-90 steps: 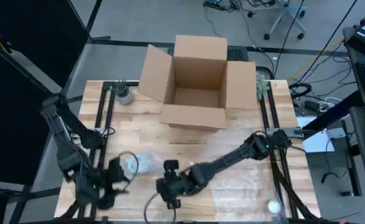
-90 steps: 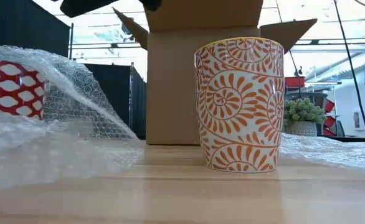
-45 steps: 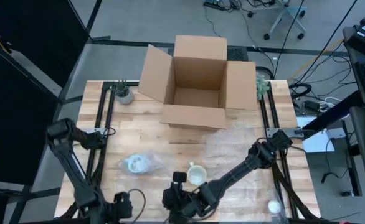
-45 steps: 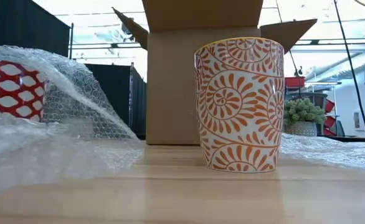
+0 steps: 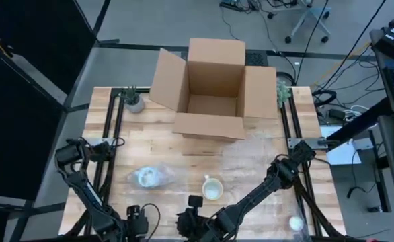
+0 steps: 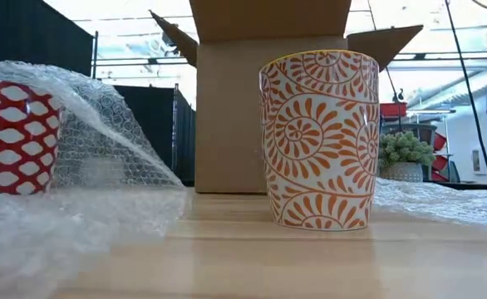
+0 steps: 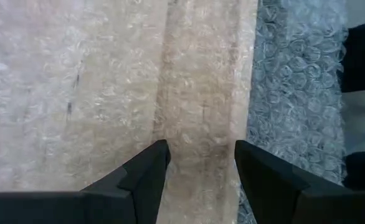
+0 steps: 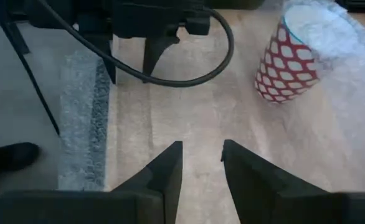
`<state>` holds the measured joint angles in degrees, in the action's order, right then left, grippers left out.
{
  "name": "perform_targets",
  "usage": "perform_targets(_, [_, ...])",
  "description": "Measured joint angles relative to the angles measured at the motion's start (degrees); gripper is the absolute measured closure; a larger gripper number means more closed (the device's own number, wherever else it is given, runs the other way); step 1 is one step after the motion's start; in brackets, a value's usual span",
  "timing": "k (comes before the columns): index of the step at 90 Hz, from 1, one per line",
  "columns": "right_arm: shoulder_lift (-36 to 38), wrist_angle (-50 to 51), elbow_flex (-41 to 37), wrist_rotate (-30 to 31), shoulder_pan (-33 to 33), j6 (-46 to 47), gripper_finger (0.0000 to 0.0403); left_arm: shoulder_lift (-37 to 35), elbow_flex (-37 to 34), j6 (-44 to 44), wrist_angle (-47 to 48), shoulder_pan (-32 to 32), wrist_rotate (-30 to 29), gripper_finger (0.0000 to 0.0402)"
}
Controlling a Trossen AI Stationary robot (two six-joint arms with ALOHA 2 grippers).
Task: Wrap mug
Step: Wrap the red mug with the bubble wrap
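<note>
1. High view. Landmark: open cardboard box (image 5: 210, 91) at the table's (image 5: 163, 151) far edge. Orange-patterned mug (image 5: 212, 189) stands upright and unwrapped, nearer than the box and roughly in line with it. Red-and-white mug (image 5: 145, 177) sits to the orange mug's left, under crumpled bubble wrap (image 5: 158, 176). A second, flat sheet of bubble wrap (image 5: 264, 171) lies to the orange mug's right. Left gripper (image 5: 136, 222) and right gripper (image 5: 190, 218) both hang at the table's near edge, the right one close to the orange mug, both well apart from the box. Small potted plants stand either side of the box.

2. Low view. Orange-patterned mug (image 6: 320, 139) stands in front of the box (image 6: 268, 100), bare. Red-and-white mug (image 6: 15, 137) is only partly draped; its patterned side shows uncovered. Risk: the loose wrap may slide off if the cup is lifted as it stands.

3. Left wrist view. Left gripper (image 7: 201, 163) spread apart, nothing between the fingers, looking down on bubble wrap (image 7: 170, 93) lying on the wood. Risk: fingers closing flat on the sheet may skate over it, not pinch it.

4. Right wrist view. Right gripper (image 8: 202, 155) parted, empty, bubble wrap over the table beneath; red-and-white mug (image 8: 291, 59) ahead, away from the box. Risk: both arms sit close together; reaching for the same sheet could bring them into collision or tip a mug.
</note>
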<state>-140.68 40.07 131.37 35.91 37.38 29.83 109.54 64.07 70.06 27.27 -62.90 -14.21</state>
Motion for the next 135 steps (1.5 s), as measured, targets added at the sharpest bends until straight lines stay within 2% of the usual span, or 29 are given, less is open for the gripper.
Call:
perform_targets(12, [-0.22,-0.84,0.00,0.04,0.46,0.01,0.0300,0.24,-0.03,0.05,0.68,0.47,0.35,0.0250])
perform_targets(28, [-0.22,-0.93,0.00,0.15,0.53,0.00,0.0300,0.32,-0.14,0.19,1.98,1.00,0.25,0.0370])
perform_targets(33, [-0.22,-0.93,0.00,0.17,0.57,-0.06,0.0300,0.34,-0.15,0.32,1.81,1.13,0.08,0.0390])
perform_targets(54, [-0.22,-0.92,0.00,0.15,0.61,-2.66,0.0300,-2.79,-0.49,0.28,1.72,1.27,0.67,0.0400])
perform_targets(76, [1.17,-0.93,0.00,0.21,-1.15,-11.36,0.0300,-14.46,-0.02,-2.34,4.97,1.36,-1.10,0.0400])
perform_targets(83, [2.59,-0.98,0.00,0.25,-1.86,-13.88,0.0300,-18.74,-0.02,-3.43,7.57,1.40,-3.37,0.0400])
perform_targets(103, [4.69,-1.97,0.02,0.21,-3.95,-20.46,0.0300,-27.65,0.00,-3.34,17.55,1.43,-14.44,0.0400])
perform_targets(120, [4.46,-0.98,0.02,-0.20,-6.10,-22.11,0.0300,-29.82,0.02,-3.07,23.40,1.54,-21.32,0.0400])
perform_targets(135, [4.28,-0.58,0.02,-0.16,-7.05,-25.63,0.0300,-29.80,-0.01,-2.85,26.60,2.30,-22.36,0.0400])
